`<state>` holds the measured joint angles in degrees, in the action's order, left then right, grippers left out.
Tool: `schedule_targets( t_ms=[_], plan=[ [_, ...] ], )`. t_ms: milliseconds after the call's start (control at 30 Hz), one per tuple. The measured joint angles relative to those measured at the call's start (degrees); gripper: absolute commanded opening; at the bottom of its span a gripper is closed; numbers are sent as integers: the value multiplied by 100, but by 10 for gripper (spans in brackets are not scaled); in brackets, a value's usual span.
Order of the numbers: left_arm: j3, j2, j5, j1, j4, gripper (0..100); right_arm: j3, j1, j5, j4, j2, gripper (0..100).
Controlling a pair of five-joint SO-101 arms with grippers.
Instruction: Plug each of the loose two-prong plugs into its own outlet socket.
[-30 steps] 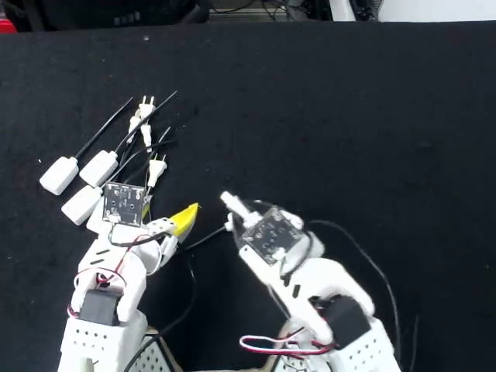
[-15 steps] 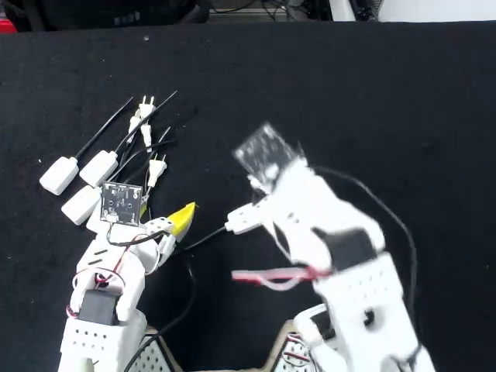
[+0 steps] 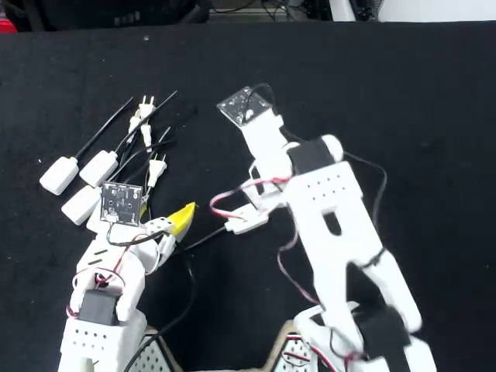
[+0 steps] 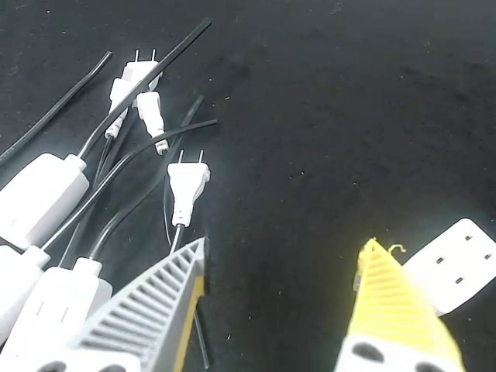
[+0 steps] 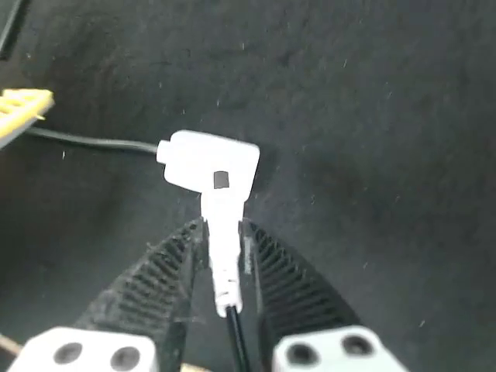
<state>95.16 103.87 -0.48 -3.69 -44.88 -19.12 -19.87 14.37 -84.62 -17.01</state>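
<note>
The lone outlet socket (image 4: 457,263) is cut off by the left wrist view's edge, and from above the right arm (image 3: 322,194) hides part of it.

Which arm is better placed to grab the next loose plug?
Left: the left gripper, open, sits beside a loose plug; the right gripper is shut on a second plug above the cloth.

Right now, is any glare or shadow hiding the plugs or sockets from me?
High view: even light, white plugs stand out on the black cloth; black cords nearly vanish into it. Left wrist view: no glare on the nearest plug. Right wrist view: right claw, held plug and socket brightly lit, no hard shadow.
</note>
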Motion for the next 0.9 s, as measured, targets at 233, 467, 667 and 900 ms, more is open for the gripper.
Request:
schedule_targets(
  t_ms=[233, 467, 667, 900],
  plan=[
    [0, 0, 0, 0, 0, 310, 1143, -9, -70, -923, 1292, 11],
    [0, 0, 0, 0, 0, 310, 1829, 0, -70, -1240, 2549, 11],
    [0, 0, 0, 0, 0, 310, 2119, 0, -70, -1248, 2945, 11],
    [0, 0, 0, 0, 0, 310, 2136, 9, -70, -1108, 3411, 11]
  ],
)
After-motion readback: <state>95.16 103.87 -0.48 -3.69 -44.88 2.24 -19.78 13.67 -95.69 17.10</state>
